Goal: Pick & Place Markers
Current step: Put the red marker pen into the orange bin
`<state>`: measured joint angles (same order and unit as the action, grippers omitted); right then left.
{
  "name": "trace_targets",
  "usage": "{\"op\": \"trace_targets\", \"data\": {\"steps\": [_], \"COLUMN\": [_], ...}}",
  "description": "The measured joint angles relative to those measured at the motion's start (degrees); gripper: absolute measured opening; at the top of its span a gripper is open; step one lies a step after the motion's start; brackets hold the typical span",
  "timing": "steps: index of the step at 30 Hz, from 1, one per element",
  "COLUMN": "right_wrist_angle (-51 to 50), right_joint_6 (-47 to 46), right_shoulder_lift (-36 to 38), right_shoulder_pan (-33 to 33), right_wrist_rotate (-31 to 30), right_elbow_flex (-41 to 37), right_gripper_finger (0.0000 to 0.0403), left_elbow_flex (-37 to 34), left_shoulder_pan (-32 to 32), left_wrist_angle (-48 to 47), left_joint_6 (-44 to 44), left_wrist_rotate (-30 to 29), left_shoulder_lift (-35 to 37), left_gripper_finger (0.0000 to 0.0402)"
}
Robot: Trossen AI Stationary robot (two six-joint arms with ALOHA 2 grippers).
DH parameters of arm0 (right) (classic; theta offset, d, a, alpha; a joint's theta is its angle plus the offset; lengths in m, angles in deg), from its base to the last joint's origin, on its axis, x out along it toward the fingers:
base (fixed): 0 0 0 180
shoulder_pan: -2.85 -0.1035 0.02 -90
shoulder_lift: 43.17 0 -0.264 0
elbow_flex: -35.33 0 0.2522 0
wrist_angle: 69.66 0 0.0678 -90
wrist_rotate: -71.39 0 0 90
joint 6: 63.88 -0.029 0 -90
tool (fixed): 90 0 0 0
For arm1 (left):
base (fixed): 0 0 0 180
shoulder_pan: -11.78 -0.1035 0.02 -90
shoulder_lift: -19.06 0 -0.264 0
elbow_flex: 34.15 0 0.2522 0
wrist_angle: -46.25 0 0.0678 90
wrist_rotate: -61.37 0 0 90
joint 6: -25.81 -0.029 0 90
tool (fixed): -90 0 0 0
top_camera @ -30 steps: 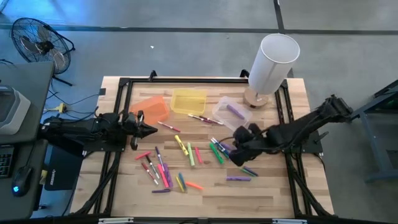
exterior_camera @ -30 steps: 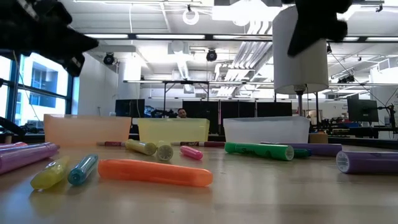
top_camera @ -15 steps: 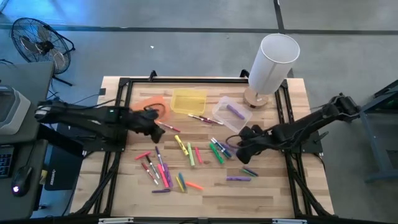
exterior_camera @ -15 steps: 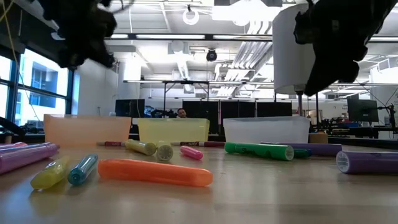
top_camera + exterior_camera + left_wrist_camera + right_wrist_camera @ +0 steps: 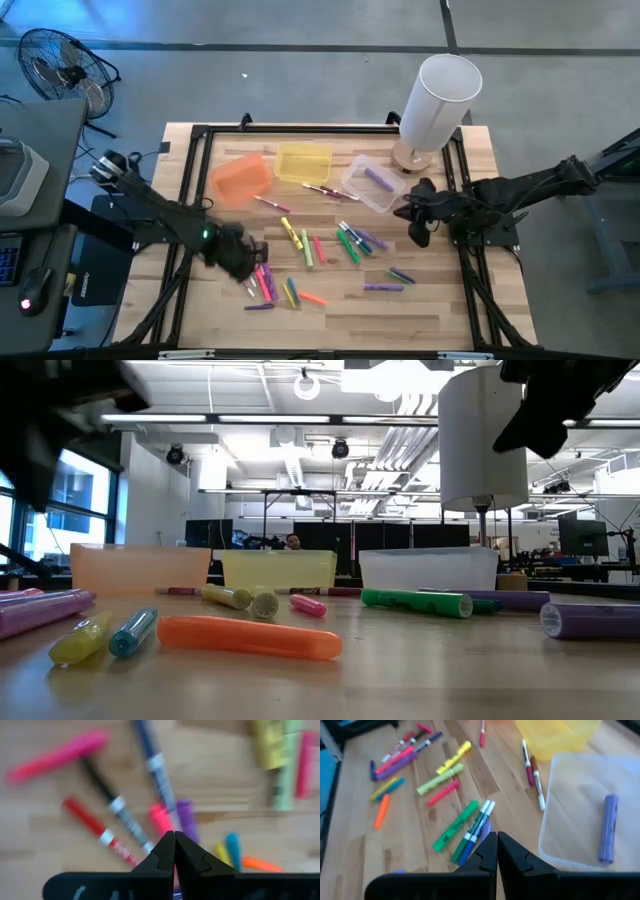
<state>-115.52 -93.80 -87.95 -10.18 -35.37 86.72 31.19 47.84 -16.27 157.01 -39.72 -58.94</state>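
Observation:
Several markers lie scattered on the wooden table: a pink, red and purple cluster [image 5: 262,278], yellow and green ones [image 5: 300,240], and green and blue ones [image 5: 348,242]. My left gripper [image 5: 248,268] is shut and points steeply down over the left cluster; its tips [image 5: 174,837] hover above a pink marker [image 5: 161,819] and a purple one [image 5: 187,818]. My right gripper [image 5: 410,215] is shut and empty. It slants down beside the clear bin [image 5: 372,183], to the right of the green and blue markers [image 5: 465,827].
An orange bin [image 5: 240,177], a yellow bin [image 5: 303,162] and the clear bin stand in a row at the far side; one purple marker [image 5: 609,827] lies in the clear bin. A white cylinder [image 5: 437,100] on a wooden base stands at the far right corner.
My left gripper has swung from beside the orange bin toward the table's near edge, tipped from level to pointing down and rolled, ending over the left marker cluster. My right gripper has drawn back toward the table's right edge, away from the green markers. No marker has moved.

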Motion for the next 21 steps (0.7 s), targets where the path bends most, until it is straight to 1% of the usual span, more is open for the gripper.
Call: {"op": "trace_targets", "data": {"steps": [1,3,10,13,17,19,21], "right_wrist_angle": [-0.02,-0.04,-1.35,-2.54,-2.84,-2.82,-2.82], "right_joint_6": [0.82,2.45,3.42,3.40,3.42,3.42,3.42], "right_shoulder_lift": [0.72,1.65,2.04,2.04,2.04,2.04,2.02], "right_shoulder_pan": [0.33,0.98,1.93,1.91,1.89,1.89,1.89], "right_wrist_rotate": [0.43,0.78,0.98,2.42,3.56,3.53,3.53], "right_elbow_flex": [0.00,0.00,0.00,0.00,0.00,0.00,0.00], "right_gripper_finger": [0.0000,0.0000,0.0000,0.0000,0.0000,0.0000,0.0000], "left_elbow_flex": [0.00,0.00,-0.02,-0.02,0.00,0.00,0.00], "left_shoulder_pan": [1.36,2.93,3.32,3.35,3.36,3.33,3.34], "left_wrist_angle": [0.35,1.82,4.26,5.06,5.94,5.83,5.74], "left_joint_6": [2.71,4.76,5.80,5.99,5.14,1.79,-3.59], "left_wrist_rotate": [0.63,3.46,12.52,16.34,15.93,16.30,16.63], "left_shoulder_lift": [-1.15,-3.23,-9.72,-11.54,-11.91,-11.95,-11.63], "left_gripper_finger": [0.0000,0.0000,0.0001,0.0011,0.0040,0.0058,0.0076]}}
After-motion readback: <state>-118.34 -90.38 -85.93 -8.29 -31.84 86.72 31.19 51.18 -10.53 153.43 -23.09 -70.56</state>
